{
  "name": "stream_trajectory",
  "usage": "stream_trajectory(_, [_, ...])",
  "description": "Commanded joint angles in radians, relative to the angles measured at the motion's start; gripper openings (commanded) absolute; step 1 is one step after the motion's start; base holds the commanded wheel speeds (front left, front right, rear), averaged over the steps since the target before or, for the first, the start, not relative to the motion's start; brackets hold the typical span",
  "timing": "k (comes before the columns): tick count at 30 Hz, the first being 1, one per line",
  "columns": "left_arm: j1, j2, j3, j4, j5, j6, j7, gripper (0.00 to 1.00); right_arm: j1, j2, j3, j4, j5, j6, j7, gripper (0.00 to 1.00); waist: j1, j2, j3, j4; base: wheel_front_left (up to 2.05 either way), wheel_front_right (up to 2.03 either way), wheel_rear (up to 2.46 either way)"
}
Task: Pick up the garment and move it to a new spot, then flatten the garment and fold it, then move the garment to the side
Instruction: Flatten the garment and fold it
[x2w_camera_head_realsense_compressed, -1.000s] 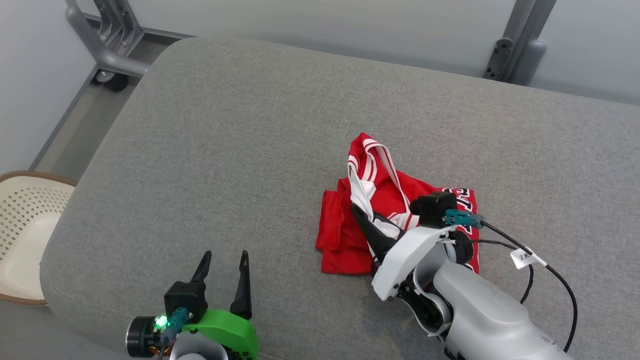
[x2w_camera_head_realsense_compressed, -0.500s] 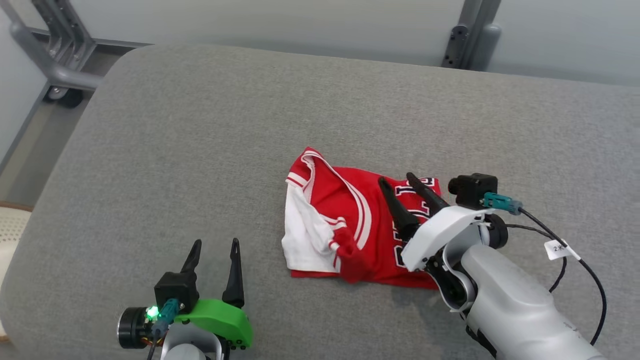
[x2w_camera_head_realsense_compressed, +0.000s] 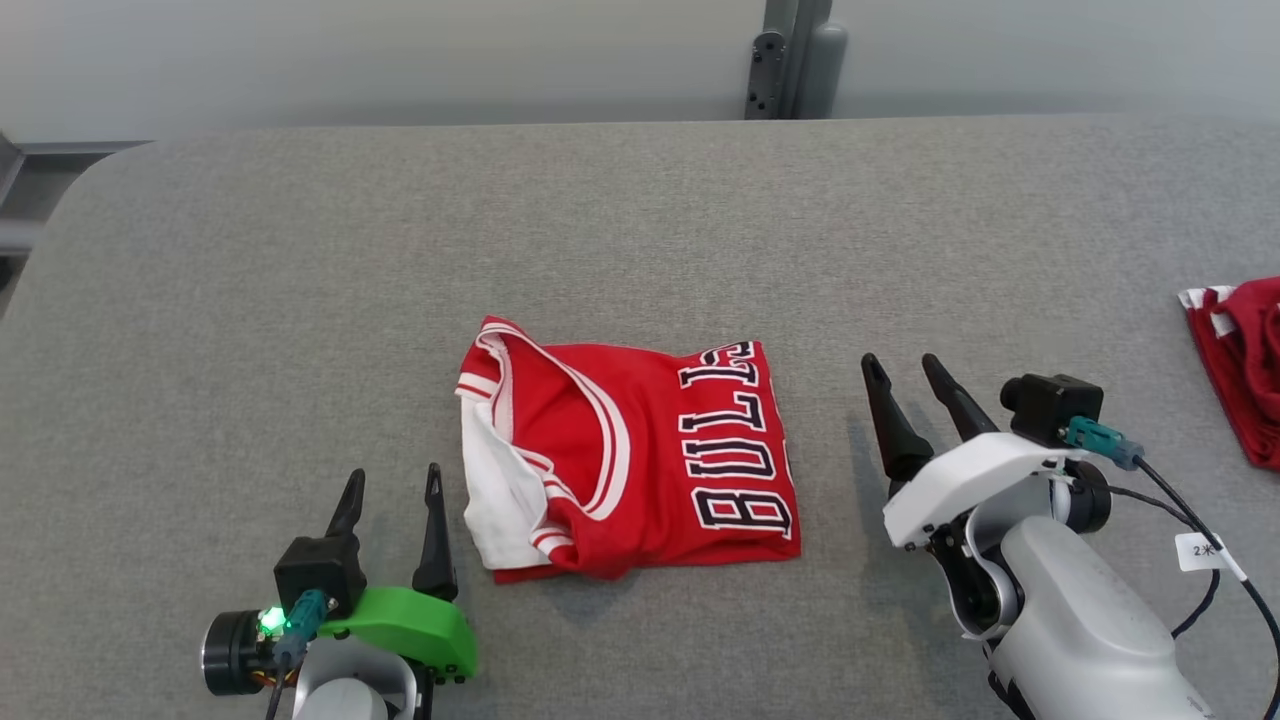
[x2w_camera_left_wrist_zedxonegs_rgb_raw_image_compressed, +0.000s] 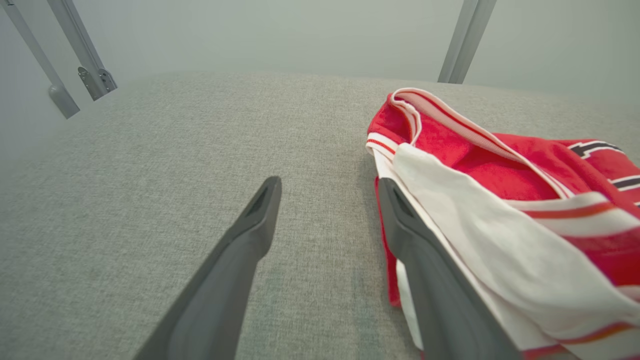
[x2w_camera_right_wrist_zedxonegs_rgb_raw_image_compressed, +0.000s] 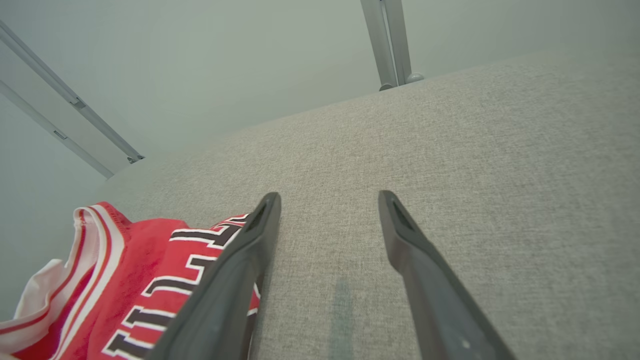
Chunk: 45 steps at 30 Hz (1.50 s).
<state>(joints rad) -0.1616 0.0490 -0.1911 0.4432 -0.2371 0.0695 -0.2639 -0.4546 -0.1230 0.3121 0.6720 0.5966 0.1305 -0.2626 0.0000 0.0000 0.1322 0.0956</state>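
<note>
jersey: the red Bulls jersey (x2w_camera_head_realsense_compressed: 630, 460) lies folded mid-way across the grey padded table (x2w_camera_head_realsense_compressed: 300, 300), between both grippers.
left gripper (x2w_camera_head_realsense_compressed: 394, 472): jaws apart, empty, just beside its left edge.
right gripper (x2w_camera_head_realsense_compressed: 900, 360): jaws apart, empty, near its right edge, likely poised for flattening.

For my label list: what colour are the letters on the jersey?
Black, edged in white, on the red jersey; the head view shows them best.

Your head camera looks down from high up at the gray tabletop (x2w_camera_head_realsense_compressed: 300, 250). Your two wrist cameras sit low and close, looking along it. All three see the red jersey (x2w_camera_head_realsense_compressed: 640, 450).
</note>
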Motion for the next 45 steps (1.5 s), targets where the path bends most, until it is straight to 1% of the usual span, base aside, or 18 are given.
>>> stream_trajectory(1, [0.0,0.004,0.01,-0.004,0.007,0.002,0.0,1.0,0.022,0.004,-0.014,-0.006,-0.017,0.0,-0.002,1.0,0.0,0.0,-0.004,-0.036,0.0,0.0,0.0])
stream_trajectory(8, [0.029,0.004,0.055,-0.003,0.026,-0.003,0.0,1.0,0.075,0.026,-0.092,-0.028,-0.11,0.0,-0.002,1.0,0.0,0.0,-0.026,-0.085,0.0,0.0,0.0])
stream_trajectory(14, [0.057,0.004,0.084,-0.006,0.036,-0.004,0.0,1.0,0.138,0.045,-0.143,-0.056,-0.192,0.0,-0.002,1.0,0.0,0.0,-0.061,-0.108,0.0,0.0,0.0])
stream_trajectory(23, [0.103,0.004,0.114,0.003,0.055,-0.01,0.0,1.0,0.208,0.063,-0.168,-0.062,-0.235,0.0,-0.002,1.0,0.0,0.0,-0.118,-0.125,0.0,0.0,0.0])
stream_trajectory(31, [0.125,0.004,0.129,-0.017,0.097,-0.005,0.0,1.0,0.24,0.068,-0.19,-0.106,-0.332,0.0,-0.002,1.0,0.0,0.0,-0.135,-0.125,0.0,0.0,0.0])
stream_trajectory(40, [0.13,0.004,0.14,-0.03,0.11,-0.01,0.0,1.0,0.262,0.07,-0.223,-0.158,-0.438,0.0,-0.002,1.0,0.0,0.0,-0.129,-0.111,0.0,0.0,0.0])
stream_trajectory(45, [0.118,0.004,0.129,-0.033,0.104,-0.011,0.0,1.0,0.265,0.072,-0.187,-0.177,-0.45,0.0,-0.002,1.0,0.0,0.0,-0.115,-0.083,0.0,0.0,0.0])
